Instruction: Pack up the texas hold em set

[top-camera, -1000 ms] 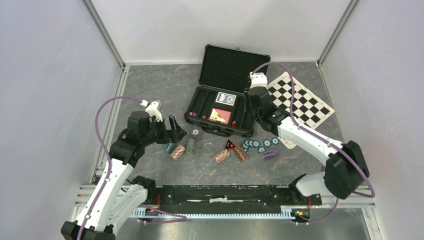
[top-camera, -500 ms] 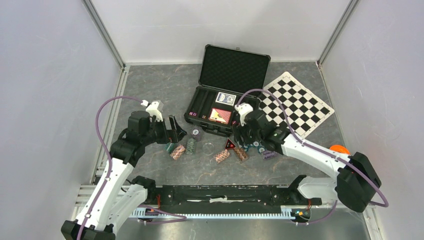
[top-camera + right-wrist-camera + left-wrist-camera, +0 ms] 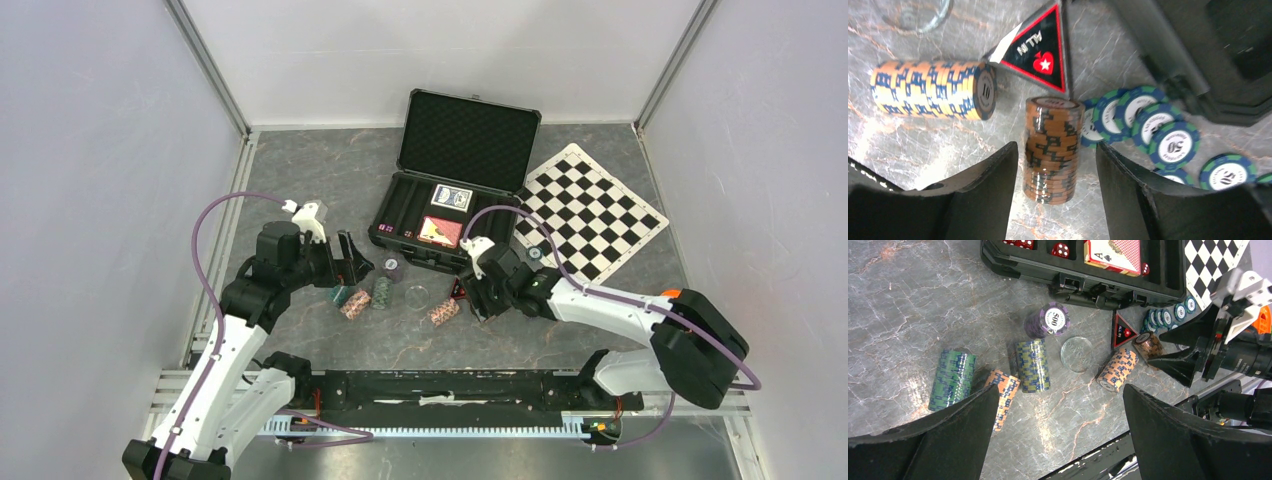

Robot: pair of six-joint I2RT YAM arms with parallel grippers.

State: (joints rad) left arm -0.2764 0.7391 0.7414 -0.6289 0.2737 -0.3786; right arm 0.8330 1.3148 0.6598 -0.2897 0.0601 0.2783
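1. The black case (image 3: 452,215) lies open at the far middle of the surface (image 3: 320,180), and its lid stands up. A blue deck (image 3: 451,197) and a red deck (image 3: 440,231) lie inside, and red dice (image 3: 1060,249) sit in a front compartment.
2. The right gripper (image 3: 1055,150) is low, just in front of the case. Its fingers are spread, one on each side of a stack of brown chips (image 3: 1053,145). A thin gap shows on both sides, so it pinches nothing.
3. Near this stack, teal chips (image 3: 1158,132) lie flat and overlap each other. A black triangle piece (image 3: 1040,50) and an orange stack (image 3: 933,90), lying on its side, are close by.
4. The left gripper (image 3: 1060,390) hovers with its fingers spread wide and holds nothing. Below it are a purple stack (image 3: 1048,320) and a green stack (image 3: 952,380), close together.
5. A chequered mat (image 3: 590,210) lies to the right of the case.
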